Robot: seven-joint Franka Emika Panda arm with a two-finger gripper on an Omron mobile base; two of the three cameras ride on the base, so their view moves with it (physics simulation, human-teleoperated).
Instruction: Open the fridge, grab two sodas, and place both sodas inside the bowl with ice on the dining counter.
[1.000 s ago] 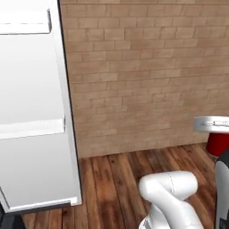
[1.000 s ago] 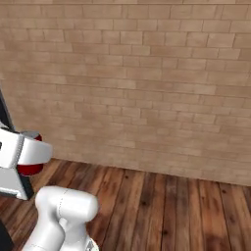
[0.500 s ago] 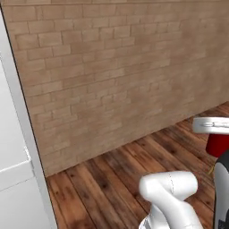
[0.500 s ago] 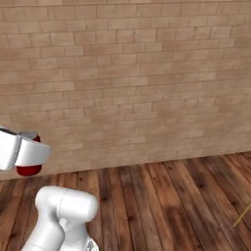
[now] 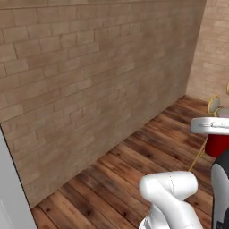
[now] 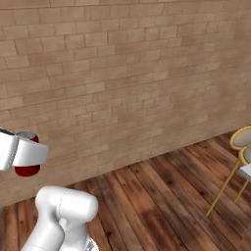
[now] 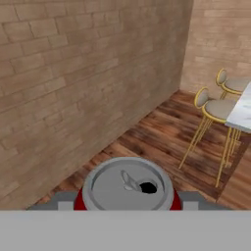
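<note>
In the hand view the soda can [image 7: 127, 186] shows its silver top, while its red body is almost wholly hidden below, covered by the grey band of the gripper across the bottom of the picture. The gripper [image 7: 126, 202] fingers beside it are barely visible, so whether they touch the can cannot be told. The dining counter [image 7: 241, 112] is cut by the right edge, leaving just a marble corner, and the farther stool [image 7: 230, 83] is partly hidden behind it. In the left base view the can is half covered by the white hand and cropped at the right edge. In the right base view a stool [image 6: 240, 147] runs off the right edge
</note>
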